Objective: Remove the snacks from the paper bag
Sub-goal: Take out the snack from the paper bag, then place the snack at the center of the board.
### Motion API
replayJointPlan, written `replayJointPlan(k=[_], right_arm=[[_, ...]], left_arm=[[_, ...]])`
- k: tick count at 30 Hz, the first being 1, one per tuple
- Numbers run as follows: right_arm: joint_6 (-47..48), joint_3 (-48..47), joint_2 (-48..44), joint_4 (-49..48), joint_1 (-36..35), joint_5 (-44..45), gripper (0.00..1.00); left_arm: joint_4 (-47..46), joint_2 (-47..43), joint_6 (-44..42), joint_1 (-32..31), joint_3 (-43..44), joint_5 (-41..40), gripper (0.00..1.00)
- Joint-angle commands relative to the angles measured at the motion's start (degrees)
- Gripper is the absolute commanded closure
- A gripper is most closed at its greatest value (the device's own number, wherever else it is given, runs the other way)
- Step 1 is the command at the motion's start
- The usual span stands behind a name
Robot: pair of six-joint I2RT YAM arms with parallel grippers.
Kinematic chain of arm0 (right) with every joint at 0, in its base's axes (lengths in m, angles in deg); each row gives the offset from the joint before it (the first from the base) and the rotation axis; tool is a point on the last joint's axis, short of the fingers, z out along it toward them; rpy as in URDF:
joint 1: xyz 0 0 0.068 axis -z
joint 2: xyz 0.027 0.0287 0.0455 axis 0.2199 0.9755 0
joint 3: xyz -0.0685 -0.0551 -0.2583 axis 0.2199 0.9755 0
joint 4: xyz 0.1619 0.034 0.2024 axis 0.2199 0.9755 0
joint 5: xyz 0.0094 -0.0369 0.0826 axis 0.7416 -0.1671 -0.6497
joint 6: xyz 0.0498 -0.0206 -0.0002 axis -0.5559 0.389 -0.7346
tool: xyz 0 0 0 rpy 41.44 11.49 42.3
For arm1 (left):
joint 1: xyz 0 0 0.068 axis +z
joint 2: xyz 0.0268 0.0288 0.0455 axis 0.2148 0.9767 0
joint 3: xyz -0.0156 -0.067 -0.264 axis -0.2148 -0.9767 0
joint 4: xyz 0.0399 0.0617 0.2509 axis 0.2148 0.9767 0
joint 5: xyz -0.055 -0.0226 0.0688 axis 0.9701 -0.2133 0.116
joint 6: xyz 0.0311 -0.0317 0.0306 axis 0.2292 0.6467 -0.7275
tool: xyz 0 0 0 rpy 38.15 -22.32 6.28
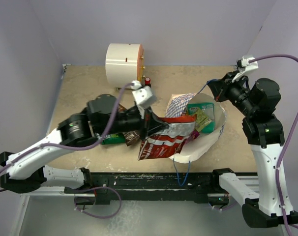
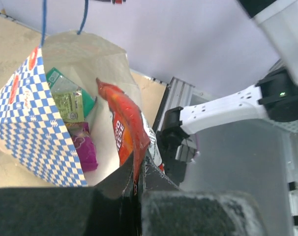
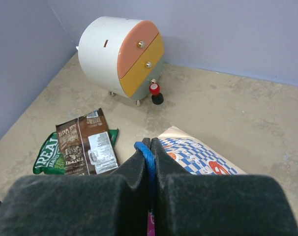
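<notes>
- Left pincer (image 2: 137, 183) clamped on the lower edge of an orange-red packet (image 2: 127, 132) — seen from above, the packet spread out half clear of the bag's mouth, toward the near worktop edge.
- Right pincer (image 3: 150, 164) closed tight on a blue cord handle (image 3: 148, 158), at the bag's far right rim in the top view.
- Bag (image 1: 212, 135) lying on its side on the worktop (image 1: 90, 88), mouth open toward the left arm; checkered outside (image 2: 28, 125) plain in the left wrist view.
- Inside the bag: green packet (image 2: 66, 98) near the back, purple packet (image 2: 84, 147) below it, both against the checkered wall.
- Already out on the worktop: brown packet (image 3: 85, 142) lying flat on top of a green one (image 3: 48, 157), left of the bag, well apart from it in the right wrist view.
- White drum (image 3: 120, 56) with orange and yellow front at the far side — a small red-capped item (image 3: 154, 90) just beside it.
- A second blue cord (image 1: 182, 172) hanging over the near edge.
</notes>
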Motion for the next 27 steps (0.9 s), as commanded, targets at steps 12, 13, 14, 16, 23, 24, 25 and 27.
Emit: replayJointPlan(k=[12, 13, 14, 16, 23, 24, 25, 27], right_arm=[[2.98, -2.19, 0.11, -6.19, -0.29, -0.12, 1.0], [2.78, -2.12, 0.1, -6.24, -0.29, -0.19, 1.0], [2.64, -2.11, 0.09, -6.25, -0.29, -0.09, 1.0], [2.58, -2.09, 0.14, -6.33, -0.29, 0.16, 1.0], [3.54, -3.24, 0.6, -5.57, -0.29, 1.18, 1.0], [3.67, -3.5, 0.74, -5.36, -0.29, 1.23, 1.0], [3.97, -3.95, 0.83, -5.1, -0.29, 1.26, 1.0], [4.18, -4.29, 0.84, -4.77, -0.29, 1.79, 1.0]], left_arm=[[44.37, -5.35, 13.93, 0.14, 21.2, -31.88, 1.0], [46.34, -4.64, 13.89, 0.12, 22.13, -34.0, 1.0], [48.63, -3.27, 13.92, 0.14, 23.31, -36.58, 1.0], [54.53, 0.4, 15.17, 0.31, 26.23, -42.63, 1.0], [57.41, 11.28, 6.74, 16.6, 22.53, -45.45, 1.0], [57.5, 12.73, 6.07, 19.08, 21.7, -45.45, 1.0], [57.6, 14.11, 5.54, 21.17, 20.97, -46.03, 1.0], [57.82, 16.83, 4.78, 24.41, 20.38, -48.43, 1.0]])
